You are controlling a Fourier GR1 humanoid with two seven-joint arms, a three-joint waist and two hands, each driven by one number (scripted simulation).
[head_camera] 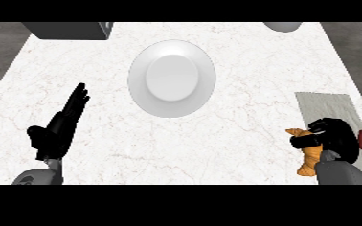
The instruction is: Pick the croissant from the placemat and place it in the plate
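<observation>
The orange-brown croissant (305, 160) lies at the lower right, just off the left edge of the grey placemat (329, 107). My right hand (332, 136) is curled round its upper part and hides some of it. A white round plate (172, 78) sits in the middle of the marble counter, far to the upper left of that hand, with nothing on it. Near the lower left edge my left hand (60, 127) rests open, fingers straight and pointing up.
A dark grey box (69, 30) stands at the back left corner. A grey rounded object (283, 26) shows partly at the back right edge. The counter's right edge runs close beside the placemat.
</observation>
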